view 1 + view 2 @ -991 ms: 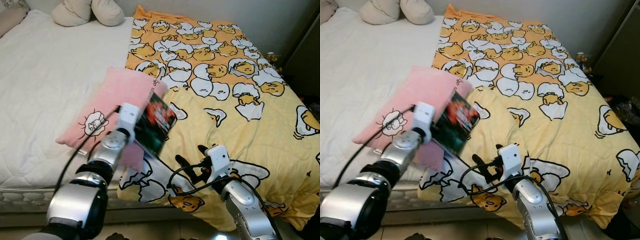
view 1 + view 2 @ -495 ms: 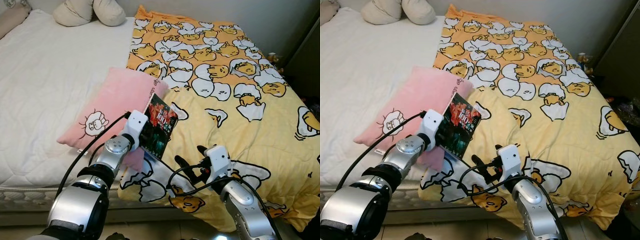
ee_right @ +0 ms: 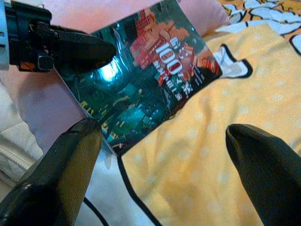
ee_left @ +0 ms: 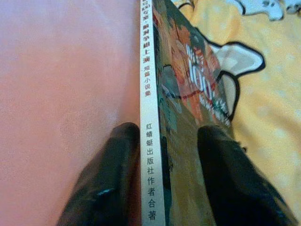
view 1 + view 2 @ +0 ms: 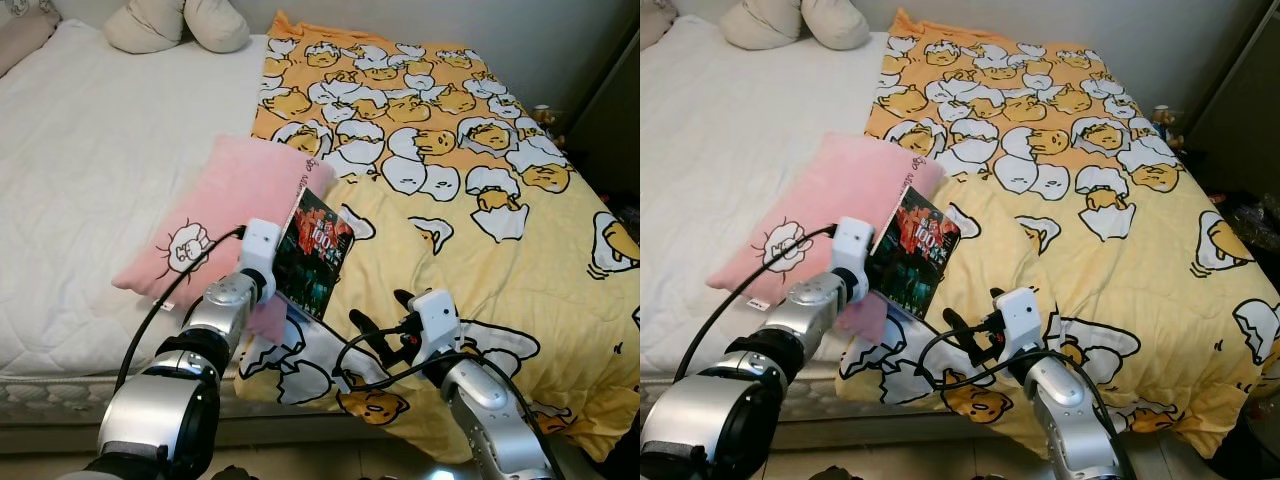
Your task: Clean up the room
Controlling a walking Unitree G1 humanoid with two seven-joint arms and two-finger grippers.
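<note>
White-sheeted bed with yellow egg-print blanket, pink pillow, beige cushions

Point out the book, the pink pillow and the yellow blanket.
book [image 5: 314, 254], left eye view, front cover.
pink pillow [image 5: 220, 205], left eye view, top face.
yellow blanket [image 5: 1120, 270], right eye view, bare yellow patch.

The book hides the left tool's far finger and part of the pink pillow.
</note>
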